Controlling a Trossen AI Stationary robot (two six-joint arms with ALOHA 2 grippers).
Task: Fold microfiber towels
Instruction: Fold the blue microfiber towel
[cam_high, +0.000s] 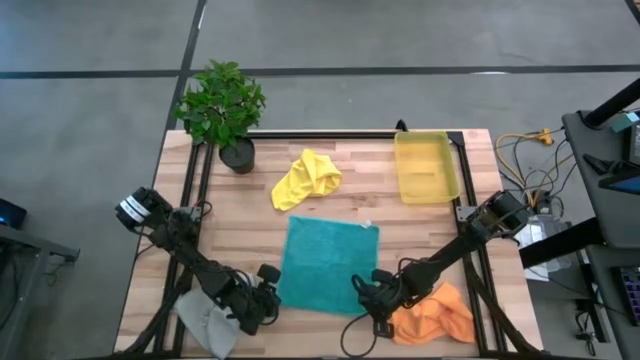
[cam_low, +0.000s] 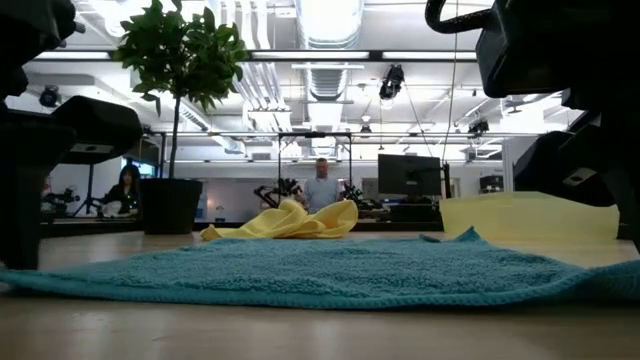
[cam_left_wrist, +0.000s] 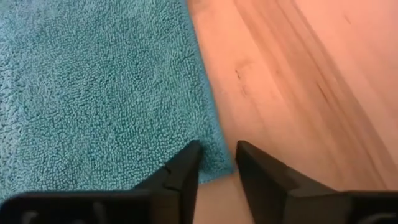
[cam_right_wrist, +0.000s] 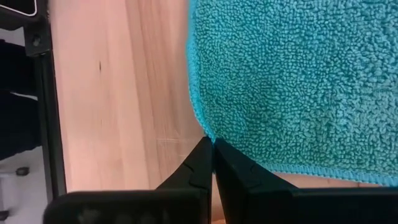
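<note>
The teal towel (cam_high: 325, 265) lies spread flat on the table's middle. My left gripper (cam_high: 270, 290) is low at the towel's near left corner; in the left wrist view it is open (cam_left_wrist: 217, 152), a finger on either side of that corner (cam_left_wrist: 219, 167). My right gripper (cam_high: 362, 290) is low at the near right corner and is shut there (cam_right_wrist: 213, 143). The yellow towel (cam_high: 305, 178) lies crumpled farther back, the orange towel (cam_high: 435, 315) bunched at the near right, and the light grey towel (cam_high: 205, 320) at the near left. My right gripper pinches the teal towel's near right corner (cam_right_wrist: 207, 132) between its two fingertips. One finger (cam_right_wrist: 242, 168) covers the rest of the corner, so how many layers it holds is hidden. The towel lies flat on the table.
A rigid yellow bin (cam_high: 427, 167) stands at the far right and a potted plant (cam_high: 222, 110) at the far left. A black frame rail (cam_high: 330, 134) runs along the far edge. Bare wood lies between the teal towel and the table's sides.
</note>
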